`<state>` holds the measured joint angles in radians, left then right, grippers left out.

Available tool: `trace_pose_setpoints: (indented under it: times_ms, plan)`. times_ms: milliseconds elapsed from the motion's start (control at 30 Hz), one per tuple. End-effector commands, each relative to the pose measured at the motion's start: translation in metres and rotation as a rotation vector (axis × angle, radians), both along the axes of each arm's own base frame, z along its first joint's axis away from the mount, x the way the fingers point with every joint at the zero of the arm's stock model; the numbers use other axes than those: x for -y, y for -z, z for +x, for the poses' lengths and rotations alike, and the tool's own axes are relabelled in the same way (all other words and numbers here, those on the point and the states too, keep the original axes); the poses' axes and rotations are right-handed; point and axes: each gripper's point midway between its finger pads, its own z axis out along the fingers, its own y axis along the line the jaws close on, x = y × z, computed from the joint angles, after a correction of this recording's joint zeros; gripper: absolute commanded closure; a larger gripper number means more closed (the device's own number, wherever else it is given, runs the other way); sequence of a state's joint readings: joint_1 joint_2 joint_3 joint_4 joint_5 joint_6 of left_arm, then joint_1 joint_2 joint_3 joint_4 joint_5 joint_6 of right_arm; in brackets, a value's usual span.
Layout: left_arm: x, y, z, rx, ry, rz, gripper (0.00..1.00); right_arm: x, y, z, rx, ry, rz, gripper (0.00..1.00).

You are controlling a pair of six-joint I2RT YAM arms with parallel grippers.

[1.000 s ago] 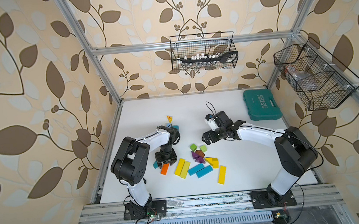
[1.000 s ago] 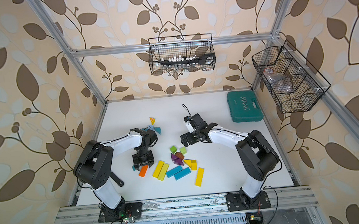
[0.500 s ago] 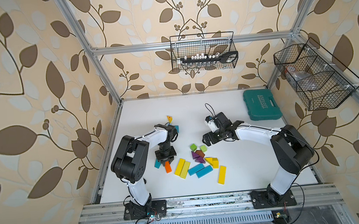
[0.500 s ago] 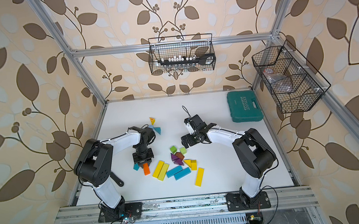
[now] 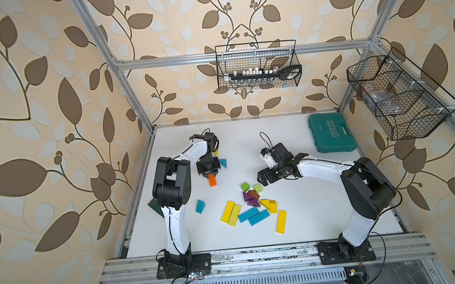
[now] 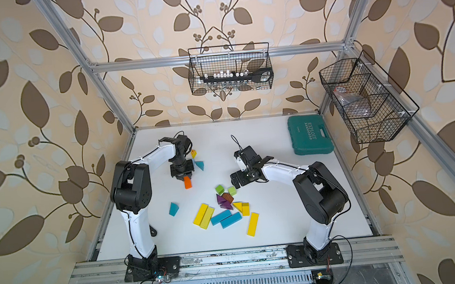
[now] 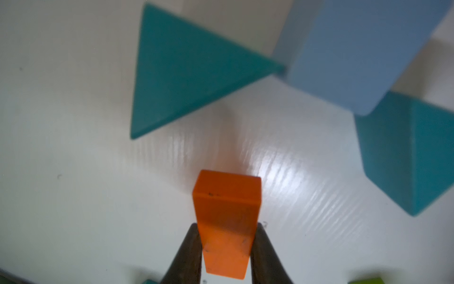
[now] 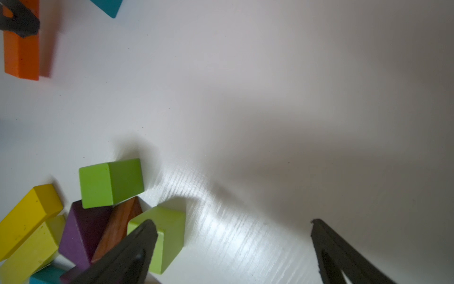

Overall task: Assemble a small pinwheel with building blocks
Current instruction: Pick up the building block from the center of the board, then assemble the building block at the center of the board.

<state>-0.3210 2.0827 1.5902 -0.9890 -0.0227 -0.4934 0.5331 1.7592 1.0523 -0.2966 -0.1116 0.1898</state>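
Observation:
My left gripper (image 5: 209,173) is shut on one end of an orange bar (image 5: 212,180), held above the white table (image 5: 290,131); in the left wrist view both fingers press the bar's (image 7: 226,209) sides. Beyond it lie two teal wedges (image 7: 186,73) (image 7: 412,157) around a light-blue cube (image 7: 356,56). My right gripper (image 5: 263,178) stands open and empty, one finger over a green cube (image 8: 169,228). The loose pile holds green cubes (image 5: 245,186), purple wedges (image 5: 247,196), a brown wedge (image 5: 254,194), yellow bars (image 5: 231,213) and blue bars (image 5: 249,214).
A lone teal wedge (image 5: 200,206) lies near the left arm's base. A teal tool case (image 5: 332,135) sits at the back right. Wire baskets hang on the back wall (image 5: 257,65) and the right wall (image 5: 398,97). Another yellow bar (image 5: 281,221) lies near the front.
My left gripper shut on the orange bar, lifted it from beside the pile and carried it toward the back, near the teal wedges. The right gripper barely shifted.

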Motion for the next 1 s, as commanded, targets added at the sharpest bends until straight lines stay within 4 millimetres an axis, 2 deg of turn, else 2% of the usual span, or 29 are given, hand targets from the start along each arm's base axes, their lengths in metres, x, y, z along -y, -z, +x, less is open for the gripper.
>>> trace_pose_setpoints:
  times_ms: [0,167,300,533,733,967]
  plan:
    - [0.004,0.0,0.0,-0.042,0.102,-0.001,0.8,0.006,0.006,0.002,-0.011,0.006,-0.03,0.0]
    - [-0.001,0.004,0.008,-0.063,0.12,-0.007,0.77,0.008,0.009,0.003,-0.018,0.011,-0.033,0.0]
    - [0.003,0.005,0.01,-0.071,0.147,-0.031,0.69,0.007,0.011,0.003,-0.023,0.009,-0.033,0.0]
    - [0.008,0.008,0.01,-0.083,0.161,-0.055,0.69,0.007,0.013,0.003,-0.031,0.009,-0.034,0.0]
    - [0.008,0.007,0.012,-0.082,0.155,-0.057,0.64,0.006,0.013,0.003,-0.032,0.007,-0.033,0.0]
    - [0.009,0.007,0.013,-0.089,0.146,-0.054,0.65,0.007,0.012,0.002,-0.034,0.007,-0.033,0.0]
